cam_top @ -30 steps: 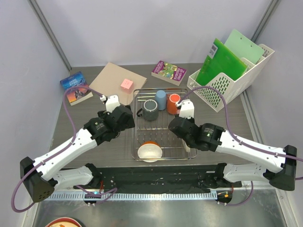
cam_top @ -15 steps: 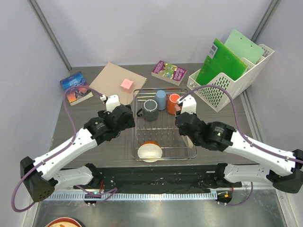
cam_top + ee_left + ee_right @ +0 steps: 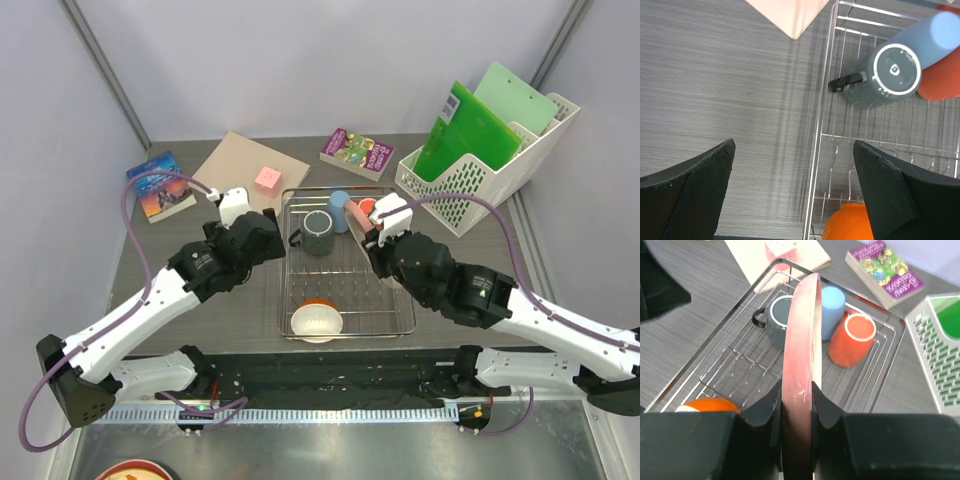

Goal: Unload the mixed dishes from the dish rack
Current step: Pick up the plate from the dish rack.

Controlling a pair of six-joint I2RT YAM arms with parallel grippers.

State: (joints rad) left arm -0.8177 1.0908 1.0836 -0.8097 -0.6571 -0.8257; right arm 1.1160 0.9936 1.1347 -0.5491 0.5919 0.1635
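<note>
- Counted five dishes: one pink plate (image 3: 801, 340), one grey mug (image 3: 319, 231), one blue cup (image 3: 340, 208), one orange mug (image 3: 362, 211) and one bowl (image 3: 316, 319), white with orange.
- Counted one wire rack (image 3: 345, 280), set on the grey table (image 3: 250, 310) between the two arms.
- Found the right gripper (image 3: 796, 410) clamped on the pink plate, one finger against each face, holding it upright and edge-on over the rack's right half. Could not tell whether its lower edge touched the wires.
- Found the left gripper (image 3: 792, 190) spread wide with nothing between its fingers (image 3: 695, 195), hanging over the rack's left rim.
- Counted four dishes inside the rack.
- Noted the grey mug, blue cup and orange mug close together at the rack's far end, with the cup between the two mugs and the grey mug's handle pointing left.
- Noted the bowl alone at the rack's near end, well apart from those three.
- Counted two books on the table: one blue-covered (image 3: 160, 187) at the far left, one purple-covered (image 3: 357, 153) just beyond the rack.
- Counted one tan board (image 3: 235, 165) left of the rack's far end, with one pink cube (image 3: 267, 179) on it.
- Counted one white file holder (image 3: 490, 175) at the far right, holding two green sheets (image 3: 465, 135) upright.
</note>
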